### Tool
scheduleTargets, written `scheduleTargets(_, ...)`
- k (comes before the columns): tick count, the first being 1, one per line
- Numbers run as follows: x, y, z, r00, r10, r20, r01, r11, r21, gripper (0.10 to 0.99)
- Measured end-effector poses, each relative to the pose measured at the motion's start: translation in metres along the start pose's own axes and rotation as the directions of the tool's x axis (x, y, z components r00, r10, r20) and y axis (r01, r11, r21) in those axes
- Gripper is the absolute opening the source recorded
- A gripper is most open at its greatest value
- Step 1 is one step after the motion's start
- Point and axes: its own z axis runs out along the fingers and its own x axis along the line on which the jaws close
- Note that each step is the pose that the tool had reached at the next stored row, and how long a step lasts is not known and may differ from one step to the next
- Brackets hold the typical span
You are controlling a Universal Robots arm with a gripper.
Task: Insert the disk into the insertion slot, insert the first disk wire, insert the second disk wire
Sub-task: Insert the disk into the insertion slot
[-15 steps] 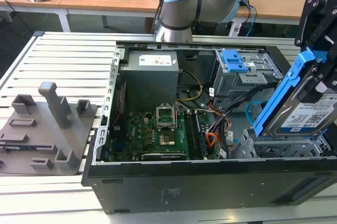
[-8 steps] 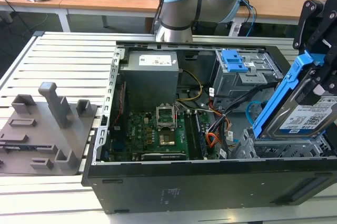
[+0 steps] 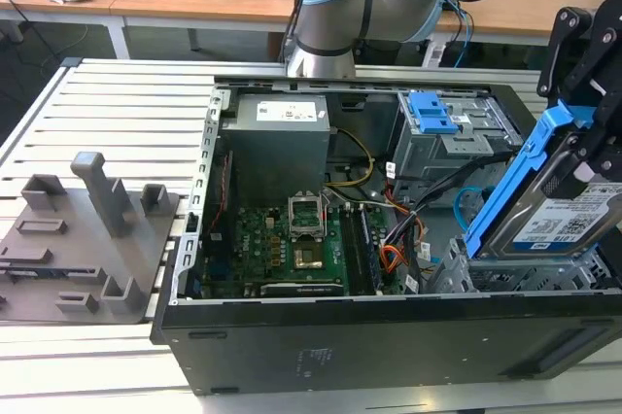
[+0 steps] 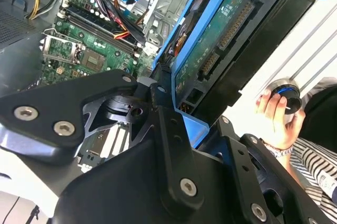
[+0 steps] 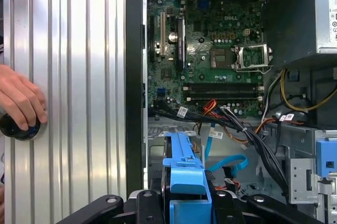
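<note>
The disk (image 3: 559,215), silver with a white label, sits in a bright blue carrier (image 3: 510,181) and hangs tilted, one end raised, over the case's right end. My gripper (image 3: 581,127) is shut on the carrier's upper end. The disk's lower edge is just above the insertion slot (image 3: 530,276), a low grey perforated cage. In the second wrist view the disk's green circuit board (image 4: 210,50) faces the camera between black fingers (image 4: 168,129). In the first wrist view the carrier (image 5: 184,174) points down toward grey sheet metal (image 5: 158,153). A blue cable (image 5: 227,163) and black wires (image 5: 253,140) lie beside it.
The open computer case (image 3: 389,336) lies on a slatted metal table (image 3: 117,103). A taller grey cage with a blue latch (image 3: 430,113) stands behind the slot. A grey fixture plate (image 3: 78,239) is at the exterior view's left. A person's hand (image 5: 18,98) rests on a round black knob (image 5: 16,128).
</note>
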Motion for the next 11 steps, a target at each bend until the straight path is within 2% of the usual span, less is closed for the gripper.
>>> scheduleTargets(6, -0.003, -0.001, 0.0018, 1.0, 0.0, 0.0001, 0.0, 1.0, 0.0, 0.365)
scheduleTargets(11, -0.0174, -0.0012, 0.0018, 1.0, -0.003, 0.0, 0.003, 1.0, 0.0, 0.365)
